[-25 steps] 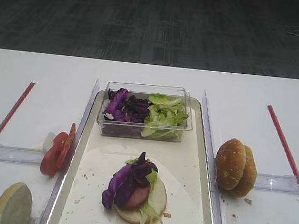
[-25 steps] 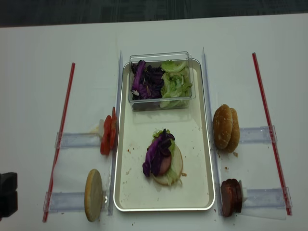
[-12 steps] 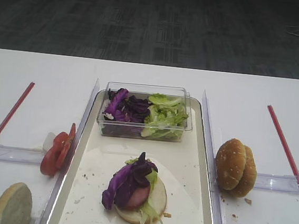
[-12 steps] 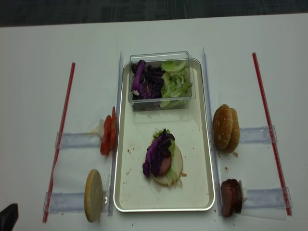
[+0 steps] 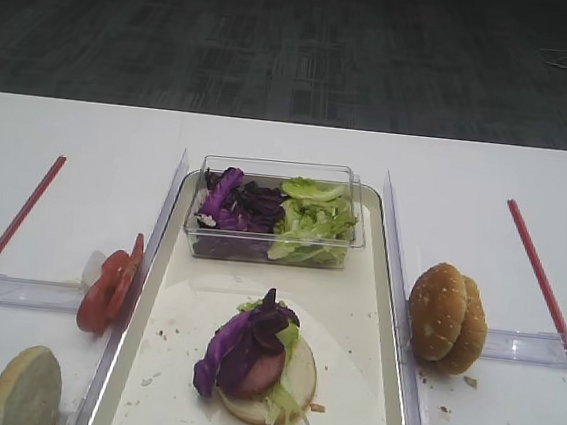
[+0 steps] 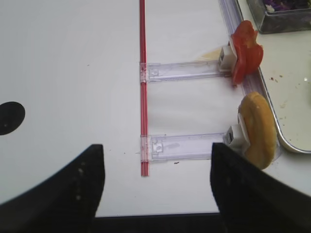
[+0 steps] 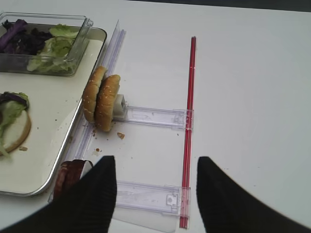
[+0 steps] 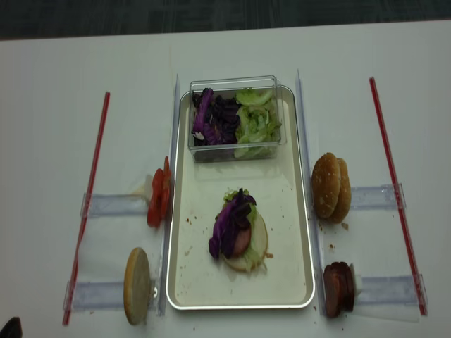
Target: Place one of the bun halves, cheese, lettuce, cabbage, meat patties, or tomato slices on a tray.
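Observation:
On the tray (image 8: 304,211) lies a bun half (image 8: 258,243) topped with lettuce, a meat patty and purple cabbage (image 8: 229,224). Left of the tray stand tomato slices (image 6: 245,51) and a bun half (image 6: 257,128) on edge. To its right, two bun halves (image 7: 101,99) and meat patties (image 7: 70,177) stand in holders. No cheese shows. My left gripper (image 6: 155,162) hangs open over bare table near the front edge, left of the bun half. My right gripper (image 7: 155,167) is open above a clear holder rail, right of the patties. Neither holds anything.
A clear plastic tub (image 8: 236,83) with cabbage and lettuce sits at the tray's far end. Red strips (image 8: 95,190) (image 8: 391,176) and clear plastic rails (image 8: 113,205) (image 8: 384,287) lie on the white table either side of the tray.
My left gripper has drawn back toward the front left corner and nearly left the overhead view. The food and the tray have not moved.

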Available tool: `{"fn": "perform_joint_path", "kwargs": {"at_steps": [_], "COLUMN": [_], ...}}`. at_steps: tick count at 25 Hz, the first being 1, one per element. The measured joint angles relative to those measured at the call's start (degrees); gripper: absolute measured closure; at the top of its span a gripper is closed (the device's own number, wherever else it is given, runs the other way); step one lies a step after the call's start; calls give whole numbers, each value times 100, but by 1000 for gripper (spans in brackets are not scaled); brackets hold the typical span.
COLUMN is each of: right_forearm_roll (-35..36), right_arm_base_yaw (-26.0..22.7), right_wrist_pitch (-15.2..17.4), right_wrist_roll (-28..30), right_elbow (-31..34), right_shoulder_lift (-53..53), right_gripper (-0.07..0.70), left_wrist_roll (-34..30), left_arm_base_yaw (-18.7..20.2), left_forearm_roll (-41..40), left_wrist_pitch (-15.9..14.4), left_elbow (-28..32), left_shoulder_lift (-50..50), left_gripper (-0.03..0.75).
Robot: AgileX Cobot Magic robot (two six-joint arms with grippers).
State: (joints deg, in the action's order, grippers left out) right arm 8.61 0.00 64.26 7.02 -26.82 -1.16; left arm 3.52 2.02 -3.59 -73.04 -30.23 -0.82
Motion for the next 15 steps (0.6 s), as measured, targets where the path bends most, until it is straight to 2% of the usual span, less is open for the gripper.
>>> {"fn": "perform_joint_path", "kwargs": {"at_steps": [8,13,15], "right_forearm_roll": [0,0,0], "right_arm_base_yaw": [0,0,0], "right_wrist_pitch": [0,0,0], "right_wrist_roll": [-1,-1,-1], "right_elbow": [0,0,0], "right_shoulder_lift": [0,0,0], "right_gripper": [244,244,244], "left_wrist_roll": [-117,-280,-294], "left_arm_base_yaw": [0,0,0], "left_forearm_roll": [0,0,0], "left_wrist_pitch": [-20,390,458], "left_elbow": [3,171,230], "left_shoulder_lift": [-22,-26,-26], "left_gripper": [249,249,249]}}
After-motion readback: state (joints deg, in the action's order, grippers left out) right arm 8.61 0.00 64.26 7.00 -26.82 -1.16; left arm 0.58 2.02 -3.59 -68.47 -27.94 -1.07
